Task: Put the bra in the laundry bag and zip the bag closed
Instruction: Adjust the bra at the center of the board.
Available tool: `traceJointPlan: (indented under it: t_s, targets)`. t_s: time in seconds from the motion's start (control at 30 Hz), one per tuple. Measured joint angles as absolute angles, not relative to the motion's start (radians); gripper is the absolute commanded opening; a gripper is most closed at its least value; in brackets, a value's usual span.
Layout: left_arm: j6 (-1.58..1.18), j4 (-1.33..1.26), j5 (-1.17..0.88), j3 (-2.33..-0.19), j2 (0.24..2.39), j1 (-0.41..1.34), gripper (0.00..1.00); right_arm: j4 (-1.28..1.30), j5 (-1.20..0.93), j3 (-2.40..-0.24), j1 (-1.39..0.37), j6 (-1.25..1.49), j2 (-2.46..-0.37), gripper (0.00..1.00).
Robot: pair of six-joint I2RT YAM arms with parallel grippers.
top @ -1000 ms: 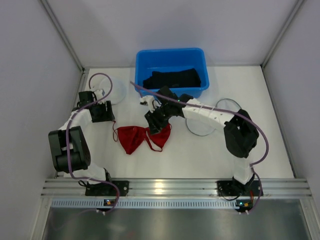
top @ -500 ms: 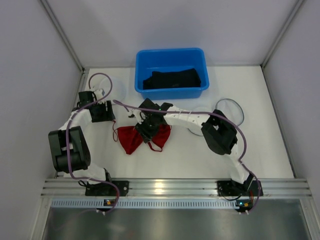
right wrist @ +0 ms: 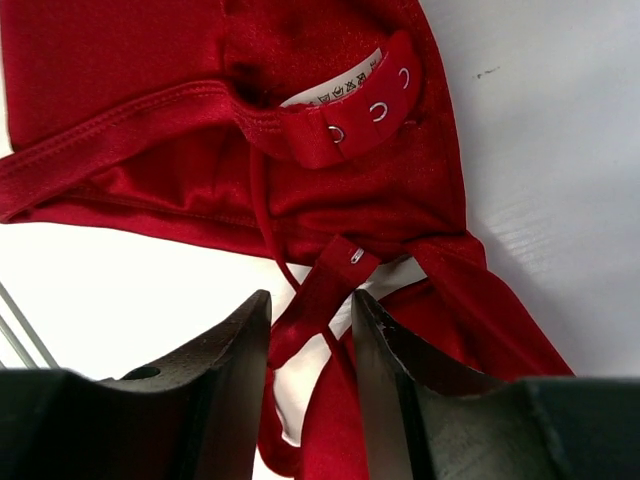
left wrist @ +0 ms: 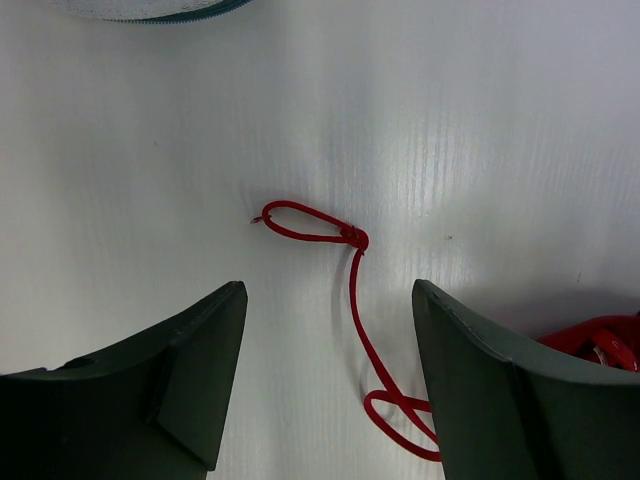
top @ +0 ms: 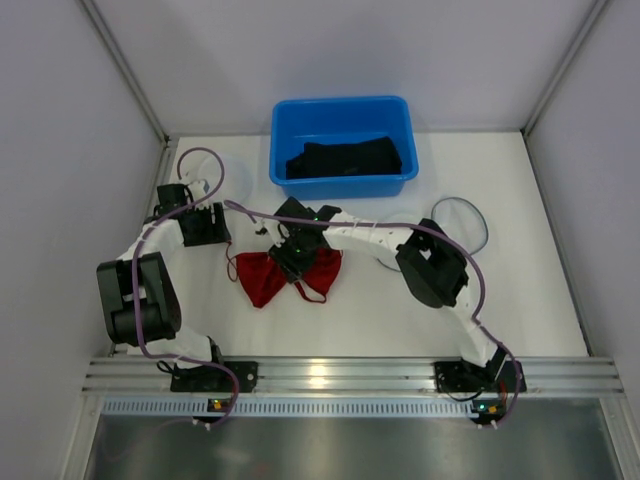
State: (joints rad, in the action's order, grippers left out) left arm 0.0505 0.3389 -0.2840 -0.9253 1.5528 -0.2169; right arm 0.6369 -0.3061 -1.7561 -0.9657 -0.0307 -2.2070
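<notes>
The red bra lies crumpled on the white table, left of centre. My right gripper is down on its middle. In the right wrist view the jaws of the right gripper stand narrowly open, with a red hook strap of the bra between them and not clamped. My left gripper hovers open at the bra's left end. A thin red strap lies on the table between the fingers of the left gripper. A round white laundry bag with a dark zip rim lies to the right.
A blue bin holding black clothes stands at the back centre. Another white mesh piece lies behind the left gripper, and its teal-zipped edge shows at the top of the left wrist view. Grey walls close both sides.
My right arm has come down onto the bra's middle, and its jaws have narrowed around a strap. The left arm has stayed put.
</notes>
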Motion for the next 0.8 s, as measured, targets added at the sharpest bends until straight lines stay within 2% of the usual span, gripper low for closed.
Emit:
traceJointPlan:
  t_s: [0.17, 0.3, 0.53, 0.67, 0.73, 0.8]
  targets:
    - [0.051, 0.338, -0.291, -0.925, 1.553, -0.218, 0.73, 0.638, -0.297, -1.757, -0.966, -0.028, -2.215, 0.17]
    - [0.051, 0.337, -0.291, -0.925, 1.553, -0.221, 0.73, 0.646, -0.301, -1.777, -0.966, -0.022, -2.215, 0.06]
    - [0.051, 0.337, -0.294, -0.925, 1.553, -0.221, 0.73, 0.662, -0.319, -1.790, -0.966, -0.014, -2.191, 0.04]
    - [0.051, 0.337, -0.294, -0.923, 1.553, -0.221, 0.73, 0.673, -0.334, -1.789, -0.966, -0.014, -2.152, 0.12]
    - [0.051, 0.336, -0.295, -0.923, 1.553, -0.221, 0.73, 0.674, -0.343, -1.788, -0.966, -0.014, -2.138, 0.12]
    - [0.051, 0.337, -0.295, -0.922, 1.553, -0.221, 0.73, 0.673, -0.349, -1.787, -0.965, -0.014, -2.132, 0.04]
